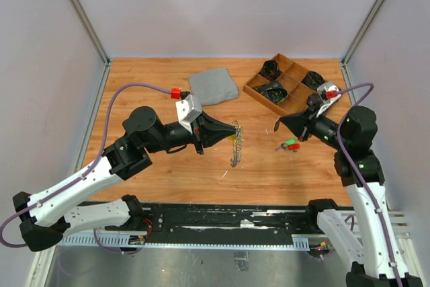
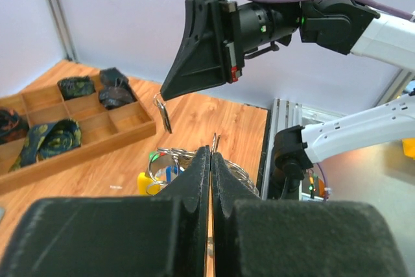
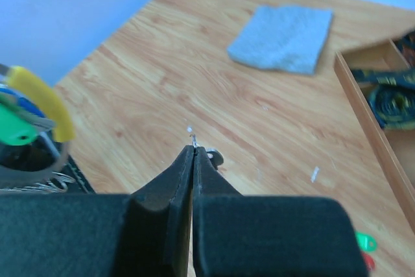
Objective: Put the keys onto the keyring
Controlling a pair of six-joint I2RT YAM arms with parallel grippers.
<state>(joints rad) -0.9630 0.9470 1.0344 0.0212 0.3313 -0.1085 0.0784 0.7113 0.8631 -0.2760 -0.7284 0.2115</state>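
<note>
My left gripper (image 1: 230,132) is shut on the keyring (image 1: 234,144), a jagged silvery loop hanging high above the wood. In the left wrist view its fingertips (image 2: 203,155) pinch a thin ring wire (image 2: 214,138); yellow (image 2: 144,183), blue and green key heads hang on rings behind them. My right gripper (image 1: 279,124) faces it from the right, a short gap away, shut on a small metal key (image 2: 166,115) that dangles from its tip. In the right wrist view that gripper (image 3: 194,149) shows a wire end poking out. A green key (image 1: 290,142) and a red key (image 1: 294,147) lie loose on the table.
A folded grey cloth (image 1: 213,87) lies at the back centre. A wooden compartment tray (image 1: 258,92) with dark rolled items stands at the back right, close behind my right arm. Walls enclose the table on three sides.
</note>
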